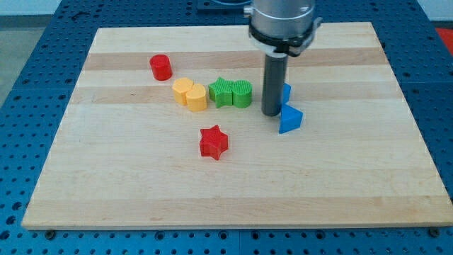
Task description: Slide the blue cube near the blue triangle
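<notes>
Rod, no claw: tip [271, 113] right of centre, touching blue cube [287, 93]; blue triangle [290, 120] just below. Final nudge; next, slight push down-frame.

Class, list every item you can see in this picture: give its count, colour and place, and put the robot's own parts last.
Red cylinder: one, red, upper left of the board.
Yellow blocks: two, yellow, touching, left of centre.
Green blocks: two, green, side by side, right of the yellow pair.
Red star: one, red, centre, towards the view's bottom.
Blue triangle: one, blue, right of the rod.
Blue cube: one, blue, mostly hidden behind the rod.
Board: one, pale wood, on a blue table.
My tip: one, dark, between the green blocks and the blue ones.
</notes>
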